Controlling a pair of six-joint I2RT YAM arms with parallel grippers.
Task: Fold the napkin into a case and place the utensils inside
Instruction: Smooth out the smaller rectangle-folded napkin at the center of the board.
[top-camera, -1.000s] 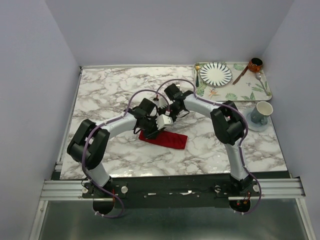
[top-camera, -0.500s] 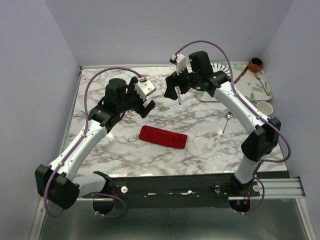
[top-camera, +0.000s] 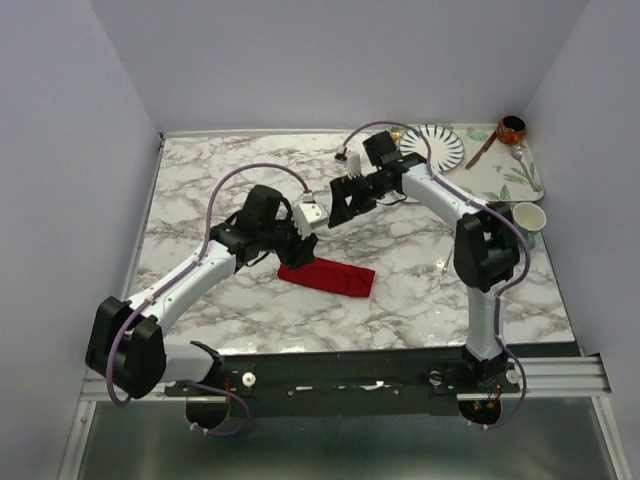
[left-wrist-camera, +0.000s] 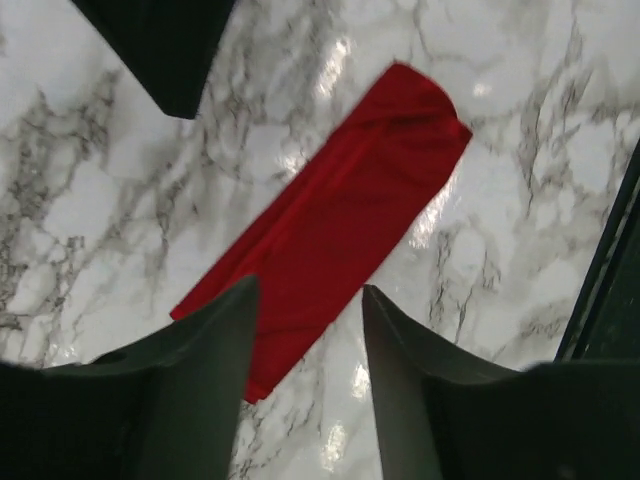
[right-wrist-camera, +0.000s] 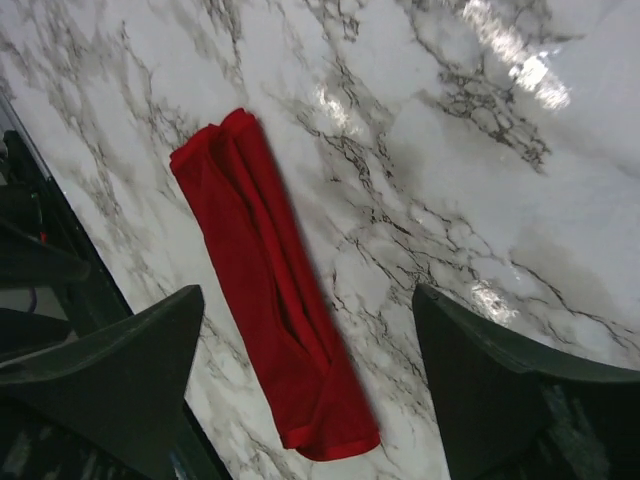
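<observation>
Red case (top-camera: 326, 276) looks soft, light and floppy; pinch its top edge to open it. Left claw (left-wrist-camera: 308, 300) half open, right claw (right-wrist-camera: 308, 300) wide, both empty.

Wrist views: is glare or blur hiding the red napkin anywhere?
Left wrist: napkin sharp, small glints on the marble table beside it, near fingers soft-focused. Right wrist: napkin sharp, strong glare only upper right. Top external: even light, no glare.

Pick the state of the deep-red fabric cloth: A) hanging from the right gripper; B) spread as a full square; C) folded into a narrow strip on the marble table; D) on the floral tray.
C: the deep-red fabric cloth lies folded narrow on the marble table.
</observation>
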